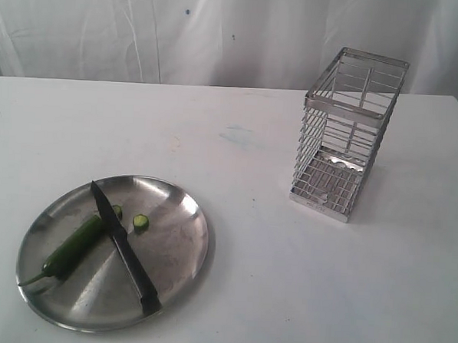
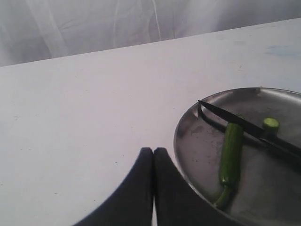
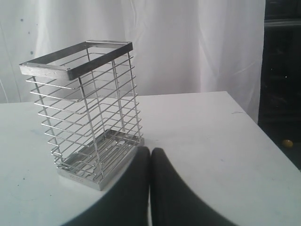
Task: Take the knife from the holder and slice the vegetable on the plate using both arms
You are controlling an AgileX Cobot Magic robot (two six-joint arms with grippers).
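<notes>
In the exterior view no arm is seen. The knife (image 1: 125,250) is laid on the plate (image 1: 182,207), not in the holder (image 1: 345,147), which stands empty well apart on the desk (image 1: 268,296). The knife's long axis runs diagonally, with the blade against the cut end of the chili (image 1: 75,244).

In the left wrist view the left hand (image 2: 153,155) is seen pinched together, holding nothing. The plate lies just ahead of it, to one side. The chili's stem is pointed back toward the hand. This hand is judged the nearer to the knife.

In the right wrist view the right hand (image 3: 150,153) is likewise drawn together and empty, with the holder just ahead.
</notes>
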